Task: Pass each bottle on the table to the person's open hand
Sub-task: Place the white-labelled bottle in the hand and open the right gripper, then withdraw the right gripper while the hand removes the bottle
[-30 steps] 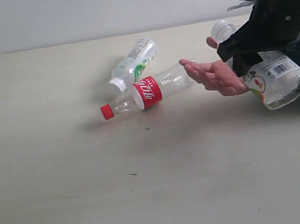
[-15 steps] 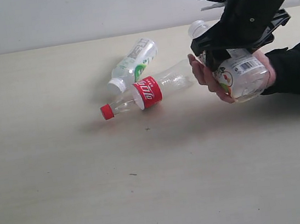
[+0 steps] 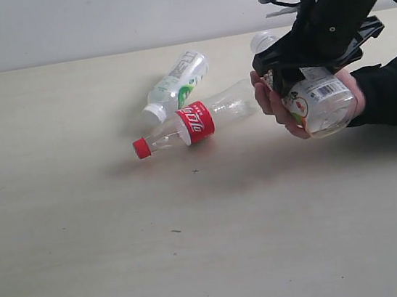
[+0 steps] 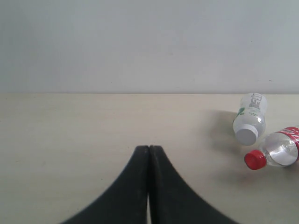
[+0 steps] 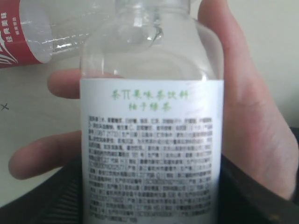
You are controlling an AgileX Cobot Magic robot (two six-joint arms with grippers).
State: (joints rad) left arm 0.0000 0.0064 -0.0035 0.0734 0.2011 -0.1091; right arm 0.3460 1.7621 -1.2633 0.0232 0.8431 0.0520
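My right gripper [image 3: 296,69] is shut on the white-labelled barcode bottle [image 3: 318,100] and holds it tilted in the person's open hand [image 3: 272,104], whose fingers curl under it. The right wrist view shows this bottle [image 5: 149,140] between my black fingers [image 5: 56,200], with the palm [image 5: 254,116] behind it. The red-labelled, red-capped bottle [image 3: 195,122] lies on the table [image 3: 87,244], its base close to the person's fingertips. Behind it lies the green-white bottle [image 3: 175,84]. My left gripper [image 4: 149,148] is shut and empty, well away from both bottles [image 4: 250,119] [image 4: 275,154]. The yellow-labelled bottle is out of view.
The person's black sleeve [image 3: 396,89] reaches in from the right edge. A pale wall [image 3: 94,19] runs behind the table's far edge. Part of the red-labelled bottle [image 5: 28,28] shows beyond the hand in the right wrist view.
My right gripper carried the white-labelled bottle leftward and set it into the person's palm. Over the last half second it has barely moved. The two lying bottles stayed put.
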